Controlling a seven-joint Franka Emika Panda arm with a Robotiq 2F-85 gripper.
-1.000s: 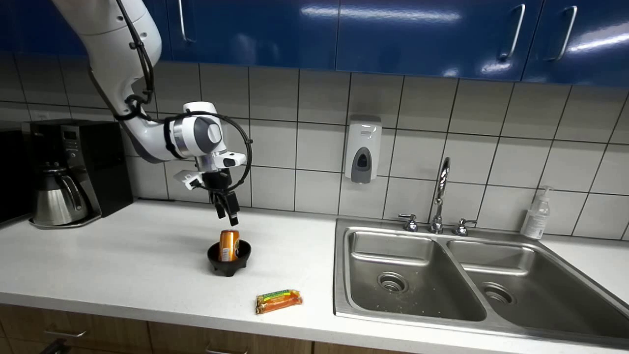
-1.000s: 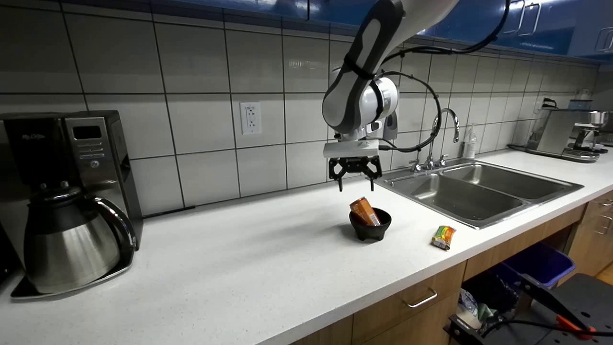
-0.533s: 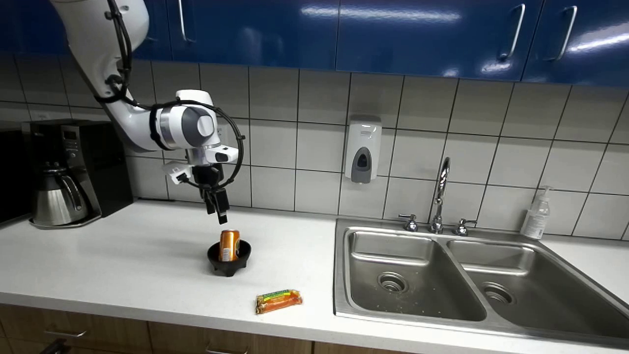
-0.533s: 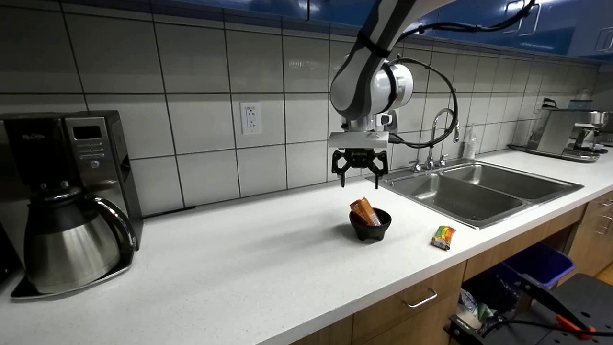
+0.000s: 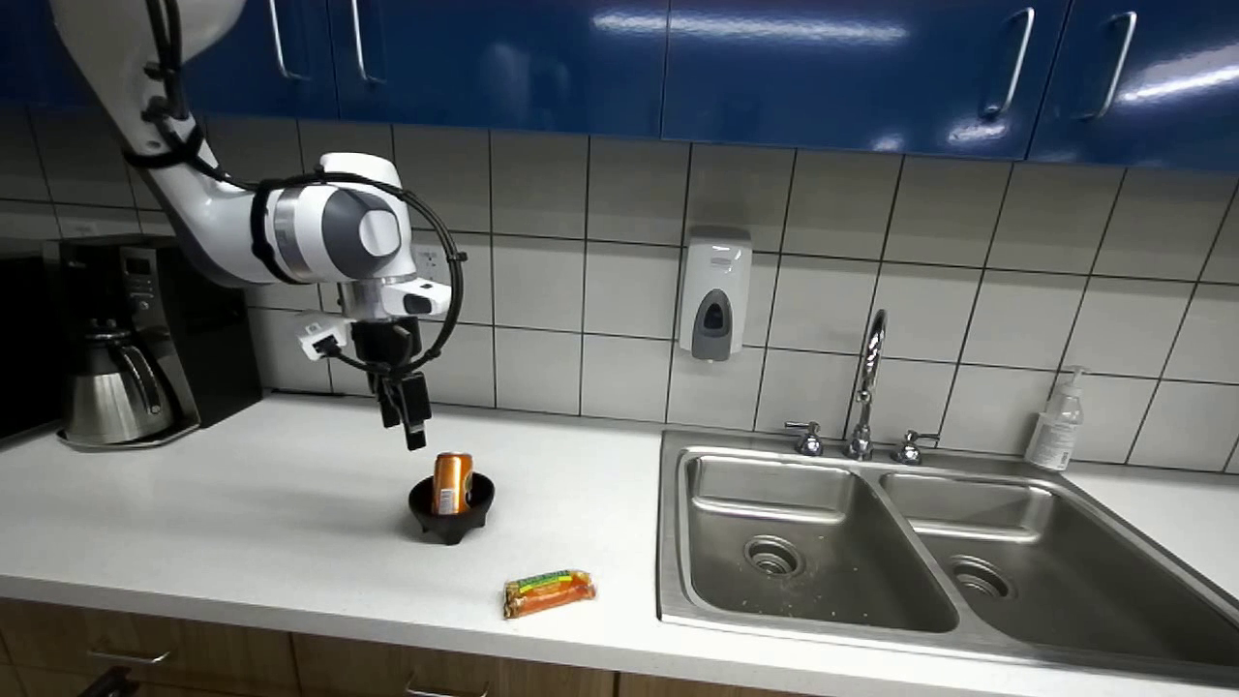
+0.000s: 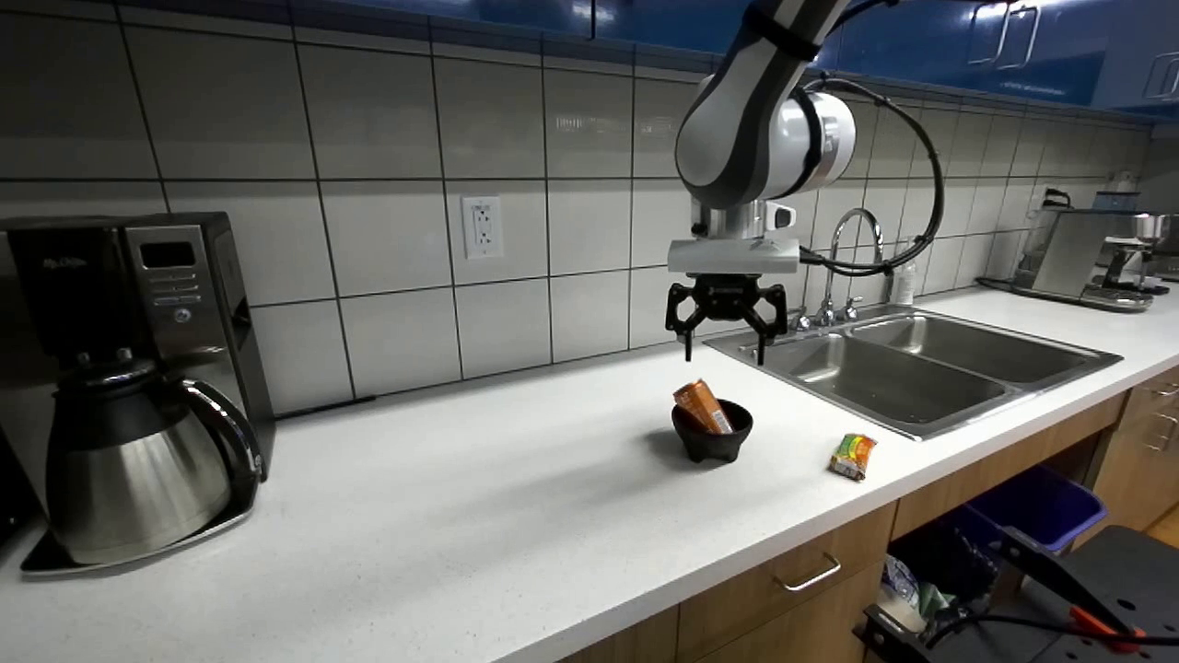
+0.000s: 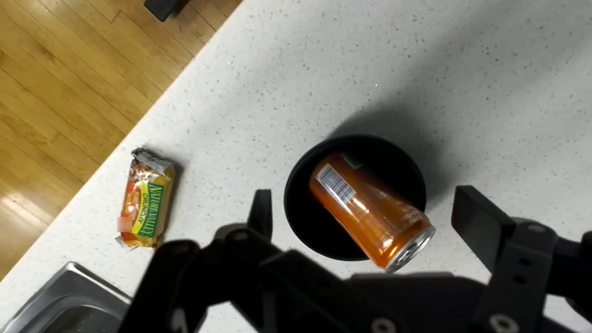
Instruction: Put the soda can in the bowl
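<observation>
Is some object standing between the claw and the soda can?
Nothing visible. The open claw hangs higher than the soda can, which already leans in the bowl; the snack packet lies apart on the counter.

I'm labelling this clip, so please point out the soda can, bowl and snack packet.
Soda can (image 7: 371,210), in the wrist view: orange side.
Bowl (image 6: 713,447), in an exterior view: outer wall.
Snack packet (image 7: 147,202), in the wrist view: printed wrapper.

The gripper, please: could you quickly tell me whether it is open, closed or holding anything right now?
Gripper: open, holding nothing; the soda can leans in the bowl.
</observation>
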